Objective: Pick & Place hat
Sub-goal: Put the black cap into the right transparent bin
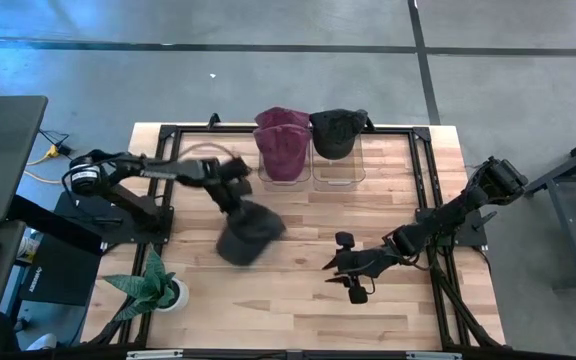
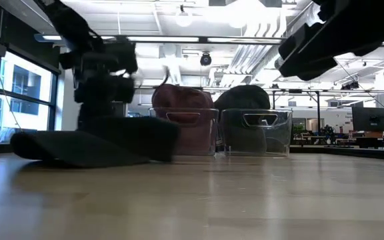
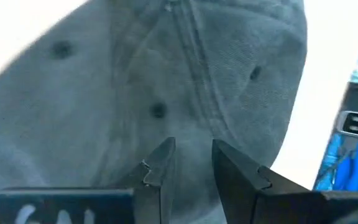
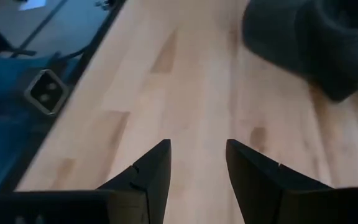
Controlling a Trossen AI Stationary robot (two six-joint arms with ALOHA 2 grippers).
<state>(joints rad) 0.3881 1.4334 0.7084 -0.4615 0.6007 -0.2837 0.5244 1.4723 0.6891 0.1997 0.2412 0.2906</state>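
Note:
A dark grey hat (image 1: 248, 235) lies left of the table's middle; in the low view the hat (image 2: 92, 143) spreads flat on the wood. My left gripper (image 1: 238, 203) is directly over it, fingers pointing down, shut on its crown (image 3: 197, 74). My right gripper (image 1: 332, 270) hangs open over bare wood to the hat's right, touching nothing; its wrist view shows the hat (image 4: 316, 37) farther off. My left gripper (image 3: 191, 155) has the hat's crown cloth beside a seam (image 3: 194, 134) pinched between its two fingers, coming from above and pointing down. The narrow gap between the fingertips (image 3: 163, 155) is filled with cloth. The hat's lower edge (image 2: 59, 153) rests on the table.
Two clear bins stand at the far edge: a maroon hat (image 1: 284, 148) sits in the left one, a black hat (image 1: 336, 132) in the right one. A potted plant (image 1: 148, 290) stands at the near left corner. Bare wood lies between the grippers.

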